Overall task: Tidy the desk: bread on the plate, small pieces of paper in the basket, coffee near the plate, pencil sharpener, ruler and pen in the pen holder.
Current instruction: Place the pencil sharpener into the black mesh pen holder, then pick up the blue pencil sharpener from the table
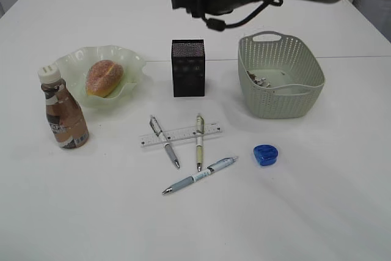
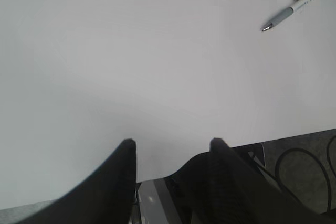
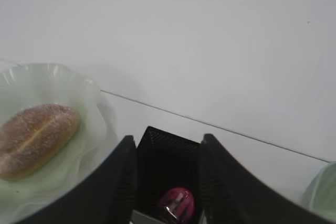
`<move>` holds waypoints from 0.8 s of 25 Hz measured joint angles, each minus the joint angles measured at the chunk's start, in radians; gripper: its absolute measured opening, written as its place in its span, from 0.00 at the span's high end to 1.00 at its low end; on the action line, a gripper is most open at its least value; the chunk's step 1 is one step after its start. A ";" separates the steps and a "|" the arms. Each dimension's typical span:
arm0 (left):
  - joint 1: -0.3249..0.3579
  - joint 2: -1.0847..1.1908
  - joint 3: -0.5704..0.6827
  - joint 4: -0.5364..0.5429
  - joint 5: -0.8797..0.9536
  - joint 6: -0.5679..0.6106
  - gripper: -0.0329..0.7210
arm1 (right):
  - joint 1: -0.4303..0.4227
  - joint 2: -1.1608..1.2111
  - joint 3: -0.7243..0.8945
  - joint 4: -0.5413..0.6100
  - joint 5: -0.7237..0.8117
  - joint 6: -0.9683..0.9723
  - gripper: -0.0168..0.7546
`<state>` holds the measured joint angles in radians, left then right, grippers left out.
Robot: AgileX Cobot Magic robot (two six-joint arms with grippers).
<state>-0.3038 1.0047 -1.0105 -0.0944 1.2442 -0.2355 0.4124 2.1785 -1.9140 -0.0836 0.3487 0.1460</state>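
The right hand (image 3: pixel 165 148) hangs spread directly above the black mesh pen holder (image 3: pixel 168 166), its two dark fingers (image 3: pixel 123 182) framing the opening and gripping nothing; a pink pencil sharpener (image 3: pixel 177 204) lies inside the holder. In the exterior view the right arm reaches in from the upper right over the holder (image 1: pixel 187 68). The left hand (image 2: pixel 170 145) is also spread and empty, well above bare white counter (image 2: pixel 131 66) near the counter's front edge, with only pen tips at the far corner of its view.

Left of the holder, the sugared bread (image 1: pixel 104 77) sits in the ruffled pale green plate (image 1: pixel 131 62), and the coffee bottle (image 1: pixel 63 109) stands upright just in front of the plate. Right of the holder, the green perforated basket (image 1: pixel 281 90) has small paper scraps (image 1: pixel 259 81) in it.

In front of the holder, the clear ruler (image 1: pixel 180 134) lies with a grey pen (image 1: pixel 164 141) and a cream pen (image 1: pixel 199 142) across it; a blue-grey pen (image 1: pixel 200 175) lies nearer the front. A blue pencil sharpener (image 1: pixel 266 154) sits apart to the right. Open counter spreads along the front and both sides
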 joint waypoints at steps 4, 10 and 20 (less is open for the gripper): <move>0.000 0.000 0.000 0.000 0.000 0.000 0.52 | -0.002 -0.106 -0.043 0.026 0.190 0.000 0.52; 0.000 0.000 0.000 0.000 0.000 0.000 0.52 | -0.002 -0.192 -0.121 0.084 0.619 0.030 0.46; 0.000 0.000 0.000 0.000 0.000 0.000 0.52 | -0.002 -0.197 -0.123 0.097 0.895 0.084 0.45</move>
<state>-0.3038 1.0047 -1.0105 -0.0944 1.2442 -0.2355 0.4109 1.9814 -2.0372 0.0133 1.2442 0.2300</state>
